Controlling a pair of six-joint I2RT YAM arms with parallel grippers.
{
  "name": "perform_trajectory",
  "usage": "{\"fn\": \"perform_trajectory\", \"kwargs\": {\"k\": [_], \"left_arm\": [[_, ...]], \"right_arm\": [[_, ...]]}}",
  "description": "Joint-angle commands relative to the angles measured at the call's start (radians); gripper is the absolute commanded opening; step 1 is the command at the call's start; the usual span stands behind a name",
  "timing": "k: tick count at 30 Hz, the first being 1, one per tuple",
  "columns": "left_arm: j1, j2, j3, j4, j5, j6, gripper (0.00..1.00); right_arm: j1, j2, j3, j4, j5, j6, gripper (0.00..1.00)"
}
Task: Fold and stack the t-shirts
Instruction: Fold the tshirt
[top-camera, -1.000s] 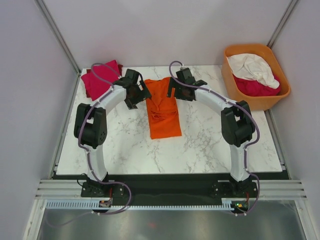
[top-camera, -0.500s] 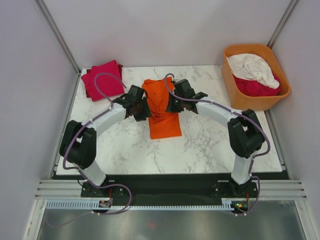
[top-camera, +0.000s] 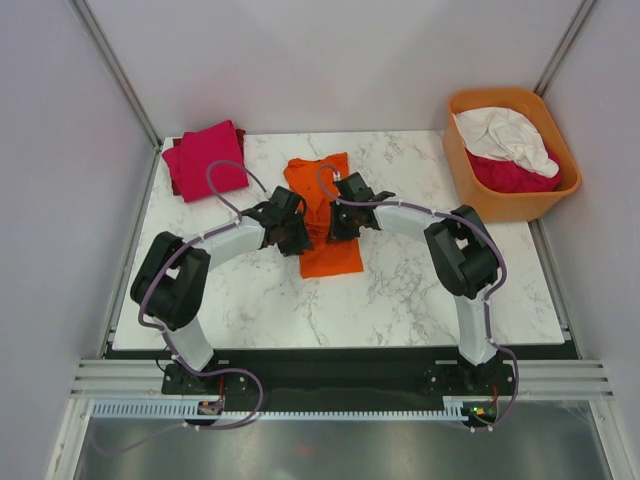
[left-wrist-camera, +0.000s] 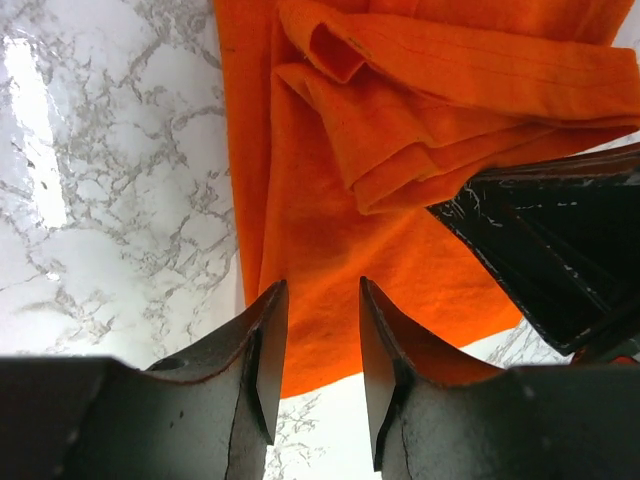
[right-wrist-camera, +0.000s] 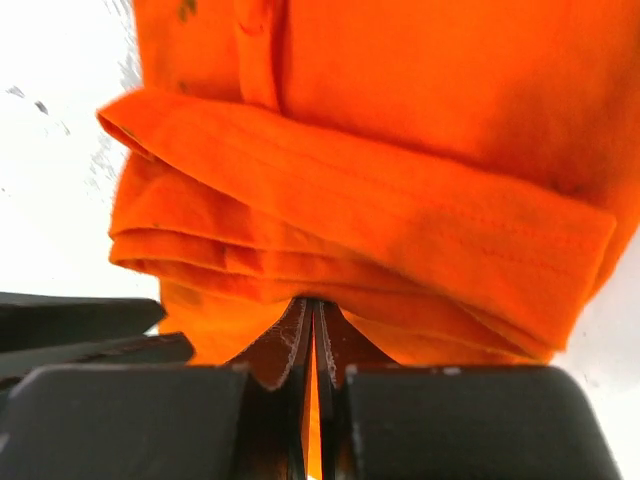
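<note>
- The orange t-shirt (top-camera: 332, 258) lies mid-bench as a long, narrow strip of soft matte knit. Its middle is bunched into rolled folds, and its near part is flat.
- The bench (top-camera: 400, 290) is glossy white marble-look slab with grey veins. It glares bright beside the cloth in both wrist views.
- My right end effector (right-wrist-camera: 310, 335) is clenched on the orange t-shirt. The two dark tips meet with only a thin sliver of orange cloth between them, just under a thick stitched hem roll.
- My left end effector (left-wrist-camera: 315, 365) sits at the shirt's left edge, with its wedge-shaped black fingers (left-wrist-camera: 268, 350) standing partly apart. Orange cloth shows in the gap, but I cannot tell whether they actually pinch it.
- The two end effectors are close together, with the folded cloth between them.
- A magenta t-shirt (top-camera: 205, 158) lies folded into a squarish pad at the far left corner of the bench.
- The rigid orange plastic tub (top-camera: 515, 207) stands off the far right corner. Inside it, a crumpled white t-shirt (top-camera: 505, 132) lies on top of a crimson t-shirt (top-camera: 515, 175).
</note>
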Motion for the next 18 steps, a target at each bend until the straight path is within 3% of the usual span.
{"fn": "perform_trajectory", "kwargs": {"k": [1, 8, 14, 16, 18], "left_arm": [[-0.011, 0.016, -0.004, 0.054, 0.010, -0.028, 0.42], [-0.029, 0.071, -0.021, 0.057, -0.015, -0.031, 0.40], [-0.029, 0.039, -0.049, 0.055, -0.025, -0.031, 0.40], [-0.029, -0.013, -0.052, 0.055, -0.030, -0.020, 0.43], [-0.029, -0.048, -0.050, 0.051, -0.064, -0.008, 0.60]], "right_arm": [[-0.001, 0.033, 0.080, -0.005, 0.009, 0.002, 0.07], [-0.033, 0.111, 0.247, -0.075, 0.026, -0.020, 0.09], [-0.087, 0.265, 0.533, -0.166, 0.071, -0.029, 0.09], [-0.107, 0.282, 0.639, -0.206, 0.075, -0.049, 0.10], [-0.111, 0.235, 0.644, -0.204, 0.081, -0.075, 0.19]]}}
